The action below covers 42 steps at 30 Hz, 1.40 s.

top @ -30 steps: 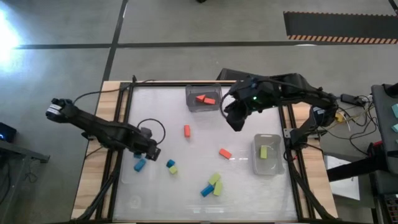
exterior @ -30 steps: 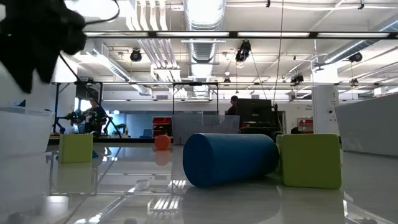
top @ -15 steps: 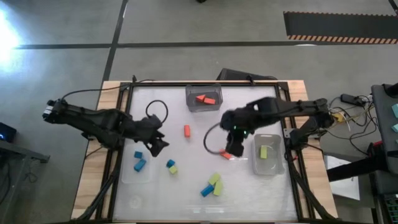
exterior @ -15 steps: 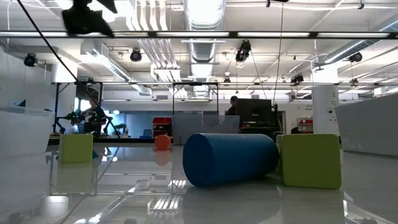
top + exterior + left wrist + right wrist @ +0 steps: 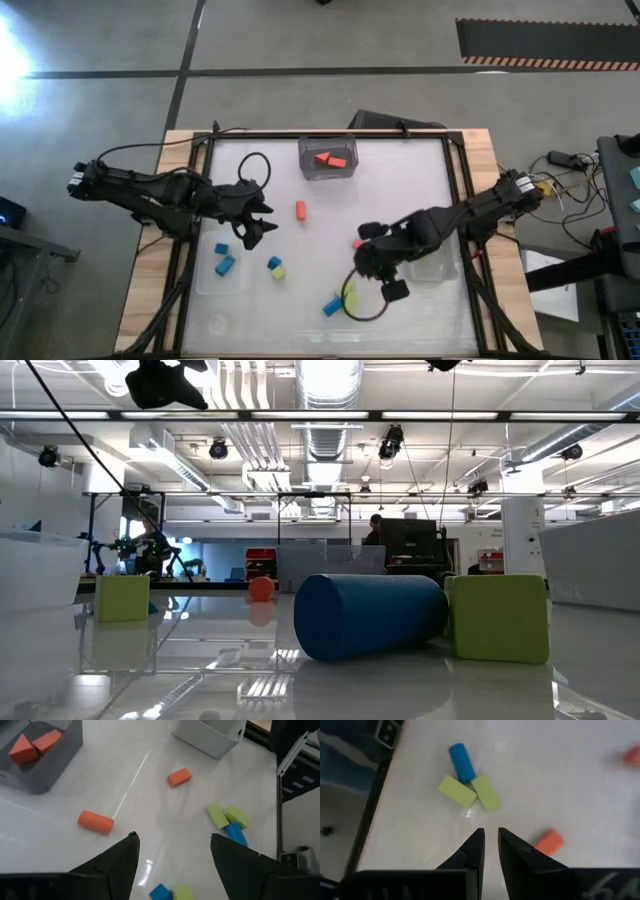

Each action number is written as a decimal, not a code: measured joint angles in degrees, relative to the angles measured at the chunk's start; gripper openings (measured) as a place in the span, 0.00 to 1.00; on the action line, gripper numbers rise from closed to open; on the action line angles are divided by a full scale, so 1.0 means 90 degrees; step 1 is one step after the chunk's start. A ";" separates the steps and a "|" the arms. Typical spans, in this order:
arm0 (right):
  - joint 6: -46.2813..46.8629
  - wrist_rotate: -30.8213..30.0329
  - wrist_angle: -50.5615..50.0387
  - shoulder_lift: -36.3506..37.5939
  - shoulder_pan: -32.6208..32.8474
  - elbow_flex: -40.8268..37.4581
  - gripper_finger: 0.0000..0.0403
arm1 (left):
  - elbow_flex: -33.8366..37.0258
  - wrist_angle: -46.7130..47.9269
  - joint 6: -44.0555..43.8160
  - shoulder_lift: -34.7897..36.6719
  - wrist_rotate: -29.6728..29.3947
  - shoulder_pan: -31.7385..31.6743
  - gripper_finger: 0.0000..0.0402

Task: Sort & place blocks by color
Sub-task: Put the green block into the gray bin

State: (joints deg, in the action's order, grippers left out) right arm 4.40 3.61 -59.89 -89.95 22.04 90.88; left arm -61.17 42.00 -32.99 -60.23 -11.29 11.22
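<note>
The right gripper, fingers pressed together and empty, hovers just short of 2 yellow-green blocks beside a blue block; nearer than the spread left gripper.

The left gripper hangs above the table, left of its centre, fingers spread. The right gripper hovers over the table's near-middle part, arm reaching in from the right edge, fingers nearly together.
</note>
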 joint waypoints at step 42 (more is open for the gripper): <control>-0.4159 0.1006 0.2158 -0.2092 0.0260 -0.0567 0.61 | 0.0007 0.0005 0.0409 0.0000 -0.0158 -0.0002 0.57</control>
State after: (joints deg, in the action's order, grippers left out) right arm -33.04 12.67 -40.47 -108.77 24.38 85.78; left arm -61.10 42.04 -29.31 -60.23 -12.71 11.20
